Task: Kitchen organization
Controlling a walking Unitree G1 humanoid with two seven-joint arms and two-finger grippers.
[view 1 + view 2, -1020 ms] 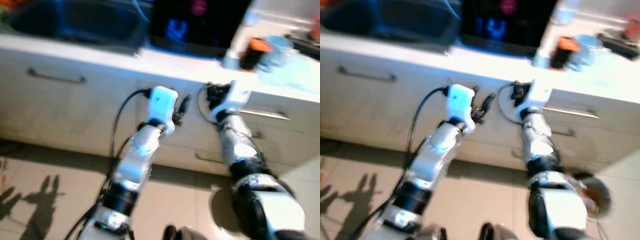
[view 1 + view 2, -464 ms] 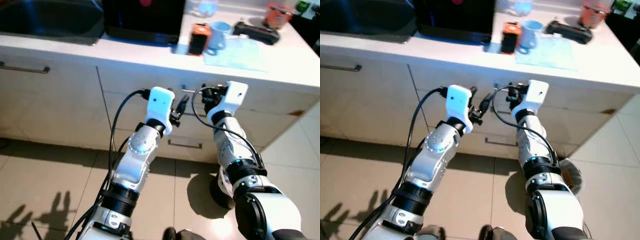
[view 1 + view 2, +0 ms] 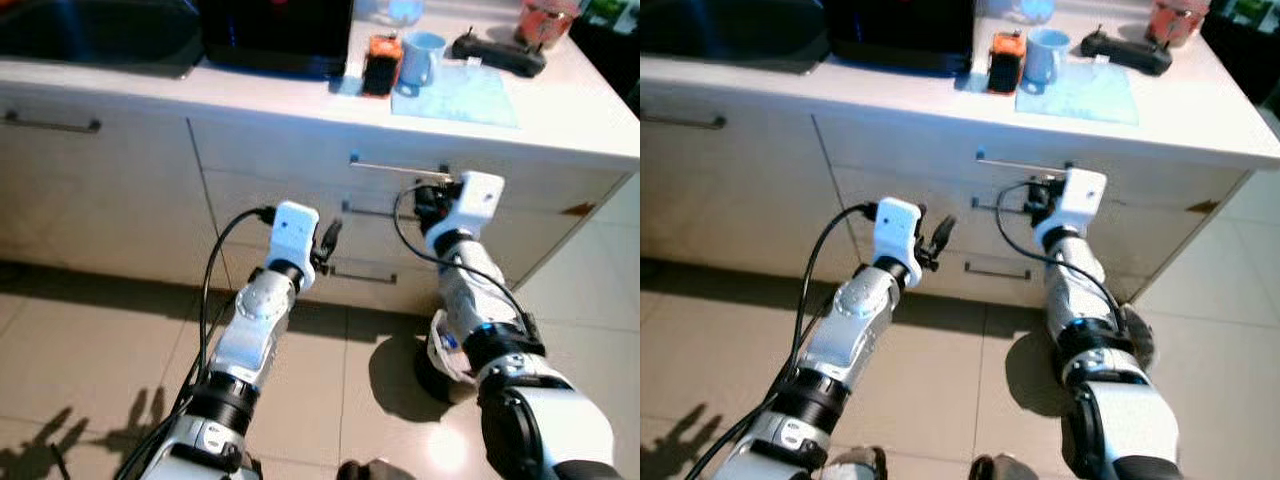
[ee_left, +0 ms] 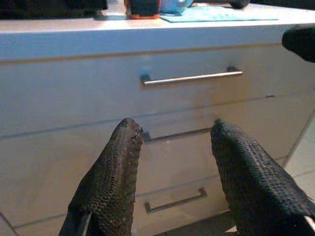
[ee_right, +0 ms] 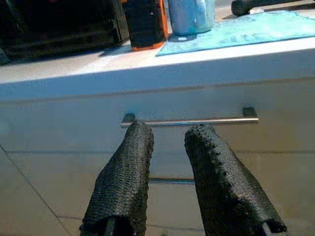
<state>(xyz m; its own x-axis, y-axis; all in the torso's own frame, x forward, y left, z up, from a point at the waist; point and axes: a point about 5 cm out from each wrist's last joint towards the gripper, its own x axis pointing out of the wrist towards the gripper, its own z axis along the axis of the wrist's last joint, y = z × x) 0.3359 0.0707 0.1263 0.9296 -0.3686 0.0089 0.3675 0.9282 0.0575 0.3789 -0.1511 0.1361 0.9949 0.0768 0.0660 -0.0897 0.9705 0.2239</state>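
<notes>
Brushed-metal top drawer handle (image 5: 189, 121) runs under the counter edge, far of the right gripper (image 5: 170, 140), whose fingers are parted and empty. Judged rigid, slick; grip mid-bar. Left gripper (image 4: 172, 135) open, lower left.

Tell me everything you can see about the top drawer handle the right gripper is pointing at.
The top drawer handle is a thin, straight bar of what looks like brushed metal, lying level on two short posts across a pale drawer front just under the countertop edge. Nothing touches it. The right gripper is just in front of it, fingers apart, not yet around the bar.
</notes>
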